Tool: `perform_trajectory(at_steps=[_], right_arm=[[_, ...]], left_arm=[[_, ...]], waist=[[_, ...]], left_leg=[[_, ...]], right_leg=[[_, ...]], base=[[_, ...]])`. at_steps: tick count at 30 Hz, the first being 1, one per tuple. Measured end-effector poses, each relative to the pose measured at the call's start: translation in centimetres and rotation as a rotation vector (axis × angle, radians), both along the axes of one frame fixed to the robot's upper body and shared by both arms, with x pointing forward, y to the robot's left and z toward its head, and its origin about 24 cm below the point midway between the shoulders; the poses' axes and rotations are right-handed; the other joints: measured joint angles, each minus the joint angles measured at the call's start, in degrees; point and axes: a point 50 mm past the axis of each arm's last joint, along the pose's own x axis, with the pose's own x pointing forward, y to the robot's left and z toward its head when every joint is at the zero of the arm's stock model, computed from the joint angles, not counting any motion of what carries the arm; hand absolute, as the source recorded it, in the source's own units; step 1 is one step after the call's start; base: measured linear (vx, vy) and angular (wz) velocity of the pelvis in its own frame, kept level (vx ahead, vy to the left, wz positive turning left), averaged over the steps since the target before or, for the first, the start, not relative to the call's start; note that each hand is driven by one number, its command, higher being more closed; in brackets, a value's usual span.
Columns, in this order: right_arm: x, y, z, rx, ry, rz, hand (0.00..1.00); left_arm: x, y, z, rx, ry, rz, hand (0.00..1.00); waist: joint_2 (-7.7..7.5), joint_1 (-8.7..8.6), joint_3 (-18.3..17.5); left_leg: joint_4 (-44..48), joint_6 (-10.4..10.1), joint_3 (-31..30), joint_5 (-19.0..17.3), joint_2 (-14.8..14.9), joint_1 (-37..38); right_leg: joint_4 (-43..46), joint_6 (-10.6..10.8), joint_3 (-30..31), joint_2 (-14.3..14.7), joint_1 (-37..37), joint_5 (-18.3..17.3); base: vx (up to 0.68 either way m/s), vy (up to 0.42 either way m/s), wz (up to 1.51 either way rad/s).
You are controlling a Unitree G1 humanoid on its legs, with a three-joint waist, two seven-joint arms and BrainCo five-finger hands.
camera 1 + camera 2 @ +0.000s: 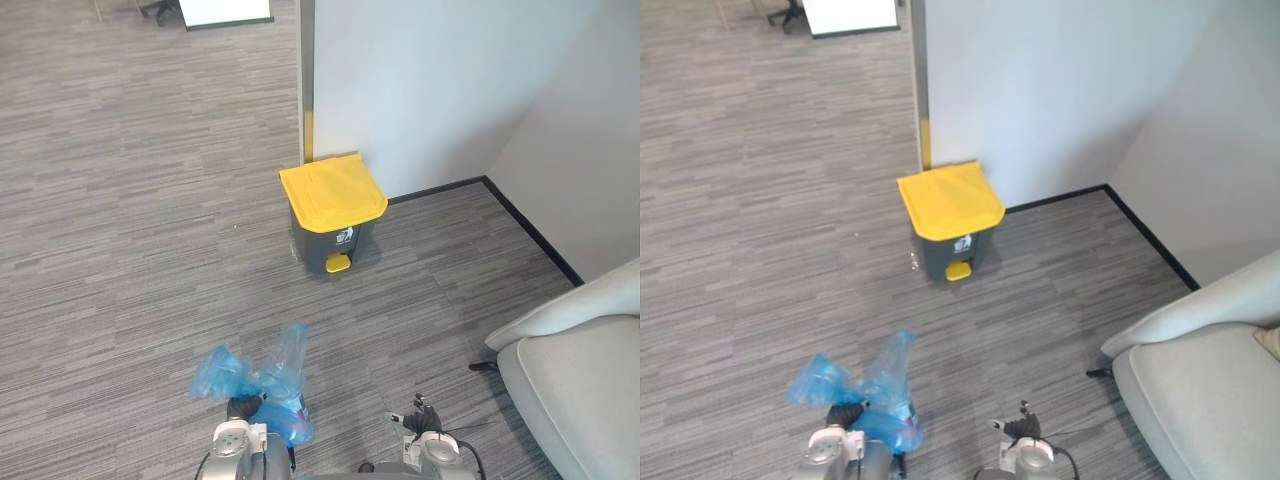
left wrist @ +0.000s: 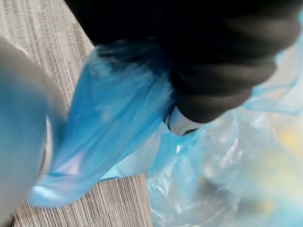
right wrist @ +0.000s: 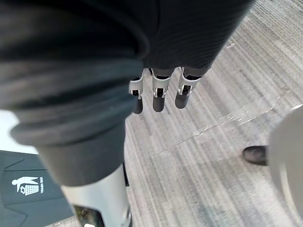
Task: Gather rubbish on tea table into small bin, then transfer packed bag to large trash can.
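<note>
Blue bag [image 1: 272, 383] clutched tight in left hand [image 1: 243, 407], well apart from yellow-lidded trash can [image 1: 333, 196]

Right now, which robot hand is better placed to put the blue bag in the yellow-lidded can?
Left. The left robot hand grips the blue bag, and the trash can stands ahead, lid shut. The right robot hand is empty, fingers relaxed; it could perhaps lift the lid.
</note>
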Motion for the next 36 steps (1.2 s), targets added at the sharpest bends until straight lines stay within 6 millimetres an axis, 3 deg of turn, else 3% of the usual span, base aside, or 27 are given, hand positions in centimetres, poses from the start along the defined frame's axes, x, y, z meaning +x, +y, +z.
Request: perform_trajectory(at_steps=[1, 2, 3, 5, 8, 9, 10, 11, 12, 14, 15, 16, 17, 19, 21, 24, 25, 26, 29, 31, 34, 36], right_arm=[[0.0, 0.1, 0.0, 0.003, -0.003, 0.008, 0.0], [-0.1, 0.3, -0.1, 0.006, 0.003, 0.017, 0.0], [-0.1, 0.3, 0.0, 0.007, -0.003, 0.017, 0.0], [0.1, 0.2, 0.1, 0.001, -0.011, 0.02, 0.0], [0.4, 0.0, 0.3, -0.006, -0.018, 0.026, 0.0], [0.6, -0.1, 0.3, -0.01, -0.022, 0.029, 0.0], [0.3, -0.1, 0.1, -0.011, -0.009, 0.031, 0.0], [0.1, -0.9, 0.0, -0.03, 0.007, 0.04, 0.0], [0.2, -2.2, 0.1, -0.067, 0.015, 0.042, 0.0], [0.0, -3.3, 0.0, -0.086, 0.029, 0.018, 0.0], [-0.2, -3.3, 0.0, -0.081, 0.031, -0.002, 0.0], [-0.4, -3.3, -0.1, -0.079, 0.036, -0.002, 0.0], [-0.9, -3.0, -0.3, -0.068, 0.046, -0.004, 0.0], [-1.2, -2.3, -0.5, -0.052, 0.053, 0.0, 0.0], [-1.0, -1.8, -0.4, -0.037, 0.044, -0.006, 0.0], [-0.9, -1.6, -0.4, -0.027, 0.042, -0.02, 0.0], [-1.2, -2.3, -0.5, -0.039, 0.051, -0.032, 0.0], [-1.3, -2.3, -0.7, -0.039, 0.066, -0.034, 0.0], [-1.7, -1.8, -0.9, -0.021, 0.082, -0.037, 0.0], [-1.9, -1.6, -1.1, -0.017, 0.093, -0.033, 0.0], [-2.2, -1.8, -1.2, -0.019, 0.105, -0.036, 0.0], [-1.9, -2.1, -1.0, -0.026, 0.095, -0.037, 0.0]], left_arm=[[-0.5, 0.0, -0.2, 0.012, 0.018, -0.029, 1.0], [-0.6, 0.0, -0.2, 0.024, 0.025, -0.058, 1.0], [-0.6, 0.0, -0.2, 0.028, 0.026, -0.067, 1.0], [-0.7, 0.2, -0.3, 0.033, 0.034, -0.072, 1.0], [-0.8, 0.4, -0.4, 0.038, 0.046, -0.07, 1.0], [-0.8, 0.6, -0.5, 0.042, 0.051, -0.066, 1.0], [-1.1, 0.9, -0.6, 0.049, 0.062, -0.066, 1.0], [-1.2, 0.7, -0.8, 0.043, 0.079, -0.064, 1.0], [-1.3, 0.0, -1.1, 0.021, 0.088, -0.066, 1.0], [-1.3, -1.0, -1.2, -0.004, 0.086, -0.062, 1.0], [-1.3, -1.2, -1.2, -0.013, 0.085, -0.063, 1.0], [-1.3, -1.4, -1.2, -0.017, 0.084, -0.063, 1.0], [-1.2, -1.6, -1.1, -0.028, 0.077, -0.053, 1.0], [-0.6, -1.7, -0.7, -0.036, 0.043, -0.038, 1.0], [-0.3, -1.8, -0.5, -0.039, 0.027, -0.037, 1.0], [0.0, -1.9, -0.3, -0.041, 0.015, -0.04, 1.0], [0.0, -2.0, -0.3, -0.045, 0.015, -0.043, 1.0], [-0.4, -1.7, -0.6, -0.036, 0.038, -0.043, 1.0], [-0.8, -0.4, -0.8, 0.001, 0.057, -0.051, 1.0], [-1.2, 0.0, -0.9, 0.012, 0.075, -0.052, 1.0], [-1.3, 0.6, -1.0, 0.029, 0.084, -0.055, 1.0], [-2.0, 0.7, -1.3, 0.042, 0.114, -0.078, 1.0]], waist=[[0.58, -0.44, 0.01], [0.6, -1.01, -0.05], [0.59, -1.25, -0.04], [0.18, -1.62, 0.06], [0.78, -2.15, 0.39], [0.79, -2.71, 0.44], [-0.17, -3.21, -0.07], [0.39, -3.62, 0.29], [2.91, -2.61, -0.28], [4.63, -2.94, -0.02], [5.01, -3.53, 0.04], [5.01, -3.52, 0.04], [4.69, -3.43, 0.21], [3.62, -3.1, 0.57], [3.13, -2.46, 0.64], [3.12, -1.76, 0.49], [4.05, -1.78, -0.04], [4.2, -1.41, -0.43], [1.84, -1.24, -1.53], [1.26, -1.22, -1.81], [0.35, -1.54, -1.19], [0.62, -1.73, -1.23]], left_leg=[[-0.34, 0.27, 1.01, -1.67, -0.05, 2.43], [-0.33, 0.54, 1.32, -3.08, -0.23, 4.33], [-0.34, 0.54, 1.48, -3.34, -0.31, 4.84], [-2.14, 0.68, 1.0, -4.42, -0.15, 9.32], [-4.76, 0.63, 0.72, -4.39, 1.5, 13.31], [-5.04, 0.53, -0.31, -4.45, 2.0, 14.38], [-4.95, -0.36, -1.66, -4.89, 1.18, 14.66], [-4.67, -2.17, -4.27, -5.96, 1.67, 15.66], [-4.24, -2.43, -6.72, -6.05, 3.27, 15.41], [-1.38, -3.72, -8.2, -5.17, 4.58, 14.74], [3.24, -5.67, -8.52, -3.65, 5.71, 13.39], [5.11, -6.13, -8.48, -3.03, 6.14, 12.94], [12.59, -6.62, -8.22, -0.25, 7.54, 10.65], [22.81, -5.12, -4.84, -2.3, 10.05, 6.15], [24.3, -3.95, -1.81, -4.19, 10.58, 2.73], [13.13, -2.71, 0.41, -3.94, 8.42, -1.79], [3.0, -2.61, 0.87, 3.19, 7.49, -1.72], [0.1, -2.8, 1.29, 4.49, 6.57, -0.85], [-4.17, -2.14, 2.09, 5.01, 3.14, 1.4], [-5.93, -1.54, 2.61, 4.78, 1.44, 3.04], [-7.69, -0.34, 2.61, 1.85, -1.68, 6.44], [-7.86, 0.08, 2.57, 1.23, -2.37, 8.55]], right_leg=[[11.81, 3.63, 0.17, -1.16, -5.27, 1.9], [21.15, 5.5, -0.03, -2.31, -9.45, 3.41], [23.35, 5.1, -0.19, -2.67, -10.59, 3.19], [27.63, 0.44, -5.03, -3.57, -15.54, -0.63], [20.75, -2.16, -8.89, -1.12, -20.08, -2.24], [12.83, -2.56, -8.7, 0.95, -21.15, -0.26], [4.35, -2.42, -7.14, 1.94, -20.37, 4.87], [3.31, -5.47, -6.75, 2.8, -19.71, 8.4], [3.73, -5.98, -6.77, 4.46, -19.2, 6.95], [3.4, -6.34, -8.57, 4.86, -17.78, 4.68], [2.53, -7.05, -10.04, 5.04, -15.36, 4.08], [1.93, -7.14, -10.43, 5.18, -14.19, 4.03], [-1.13, -7.34, -11.8, 5.28, -9.97, 3.91], [-5.46, -7.61, -12.35, 5.18, -5.0, 3.67], [-7.3, -7.54, -12.74, 4.79, -3.14, 3.72], [-9.14, -5.68, -12.78, 3.52, -1.86, 4.11], [-9.8, -4.0, -12.76, 3.73, -1.51, 4.02], [-10.73, -2.47, -11.25, 3.98, -1.13, 4.07], [-13.86, -1.02, -9.31, 1.92, 0.06, 4.96], [-13.1, -0.17, -8.36, 0.72, 0.05, 4.26], [-4.06, 1.71, -7.3, -3.1, -1.37, 0.76], [10.92, 2.62, -4.83, -4.7, -7.67, 2.62]], base=[[0.35, 0.165, -0.33], [0.29, 0.126, -0.21], [0.33, 0.077, 0.03], [0.38, -0.015, 0.15], [0.44, -0.126, 0.15], [0.41, -0.2, 0.35], [0.41, -0.208, 0.46], [0.42, -0.206, 0.28], [0.4, -0.192, 0.1], [0.38, -0.185, 0.16], [0.28, -0.148, 0.39], [0.33, -0.177, 0.54], [0.29, -0.132, 0.41], [0.3, -0.084, 0.38], [0.15, 0.01, 0.09], [0.14, 0.118, 0.01], [0.15, 0.175, 0.01], [0.15, 0.158, 0.04], [0.15, 0.153, -0.01], [0.1, 0.122, -0.12], [0.09, 0.108, -0.1], [0.13, 0.12, -0.06]])
